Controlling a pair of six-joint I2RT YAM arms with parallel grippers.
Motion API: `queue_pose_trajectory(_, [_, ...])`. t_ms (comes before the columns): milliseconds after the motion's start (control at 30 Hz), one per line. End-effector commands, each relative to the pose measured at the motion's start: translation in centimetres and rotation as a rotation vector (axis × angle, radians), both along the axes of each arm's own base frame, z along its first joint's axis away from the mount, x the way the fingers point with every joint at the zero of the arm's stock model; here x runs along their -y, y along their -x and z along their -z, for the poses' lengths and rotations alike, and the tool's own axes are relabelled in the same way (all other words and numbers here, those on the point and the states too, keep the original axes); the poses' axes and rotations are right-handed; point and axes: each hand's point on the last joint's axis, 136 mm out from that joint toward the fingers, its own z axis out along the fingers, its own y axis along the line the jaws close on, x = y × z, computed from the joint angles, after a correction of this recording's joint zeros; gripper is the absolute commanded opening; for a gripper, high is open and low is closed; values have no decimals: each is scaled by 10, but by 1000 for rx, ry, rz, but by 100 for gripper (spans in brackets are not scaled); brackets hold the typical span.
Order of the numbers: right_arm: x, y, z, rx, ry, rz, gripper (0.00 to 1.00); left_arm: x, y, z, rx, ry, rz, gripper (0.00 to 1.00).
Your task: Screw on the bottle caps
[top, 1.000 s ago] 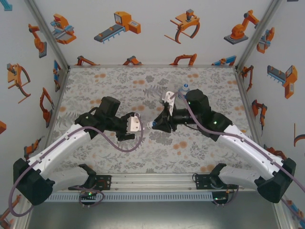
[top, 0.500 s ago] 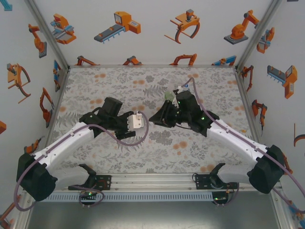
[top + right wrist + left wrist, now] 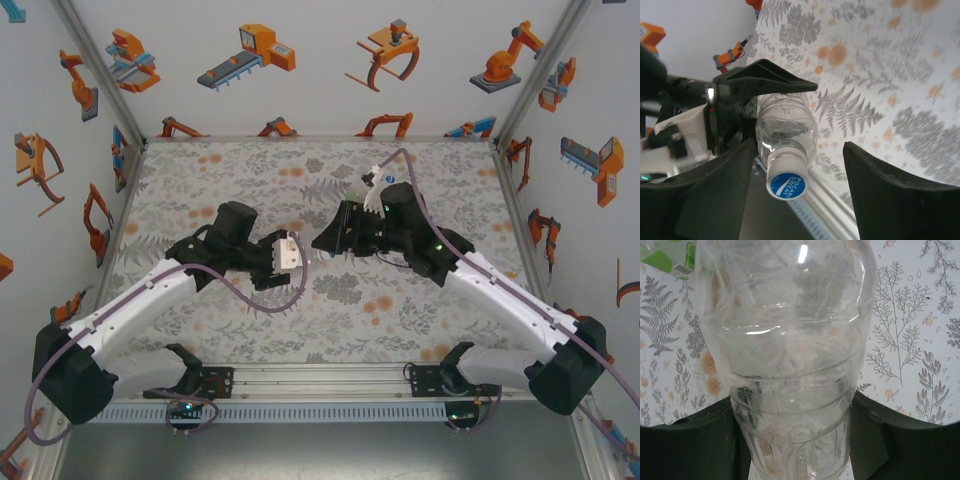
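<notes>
A clear bottle lies level above the table, with my left gripper shut on its lower body. In the top view the left gripper points right, toward my right gripper. The bottle's neck carries a white bottle cap with a blue printed top. My right gripper stands open around that cap. The cap lies close to the left finger, with a wide gap to the right finger.
Another bottle with a blue-topped cap stands behind my right wrist at the back of the flower-print table. A green label of a further bottle shows at the top left of the left wrist view. Walls close the table's left, right and back.
My right gripper has opened and let go of the cap, and its wrist has turned. My left gripper has shifted slightly right and still holds the bottle.
</notes>
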Motion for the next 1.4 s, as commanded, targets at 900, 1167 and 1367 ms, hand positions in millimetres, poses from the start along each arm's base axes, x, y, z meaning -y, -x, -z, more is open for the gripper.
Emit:
queue_pose_trajectory(900, [-9, 96, -28, 1209, 293, -861, 50, 8, 25, -18, 1, 73, 155, 0])
queue_pose_trajectory(1167, [-10, 97, -25, 1201, 291, -859, 44, 7, 26, -20, 4, 75, 152, 0])
queue_pose_trajectory(1367, [-13, 98, -20, 1174, 280, -872, 37, 6, 26, -21, 5, 77, 148, 0])
